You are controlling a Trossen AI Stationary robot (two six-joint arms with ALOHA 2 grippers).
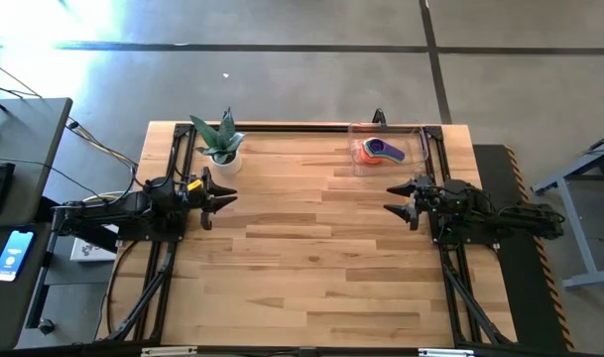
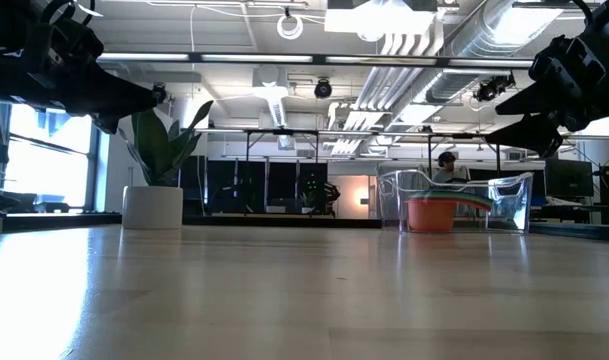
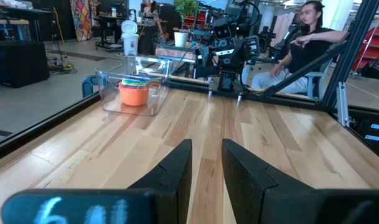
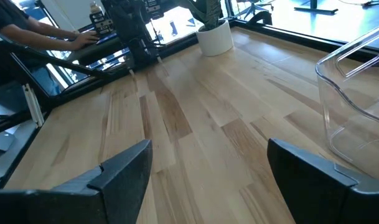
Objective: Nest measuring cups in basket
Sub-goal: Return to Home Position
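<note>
The clear basket [image 1: 421, 134] stands at the table's far right. Inside it the measuring cups [image 1: 381, 150] sit nested in one stack, orange lowest with coloured rims above, as the low view [image 2: 434, 212] and the left wrist view [image 3: 136, 92] show. My left gripper [image 1: 227, 198] hovers over the table's left side, open by a narrow gap [image 3: 206, 168]. My right gripper [image 1: 389, 198] hovers near the right edge, just on the near side of the basket, wide open [image 4: 208, 168]. Both are raised off the table and hold nothing.
A white plant pot [image 1: 222, 157] with a green plant stands at the far left, just beyond my left gripper. Bare wood lies between the two arms and toward the near edge. A person sits behind the right arm [image 3: 307, 37]; another is beyond the left arm [image 4: 27, 31].
</note>
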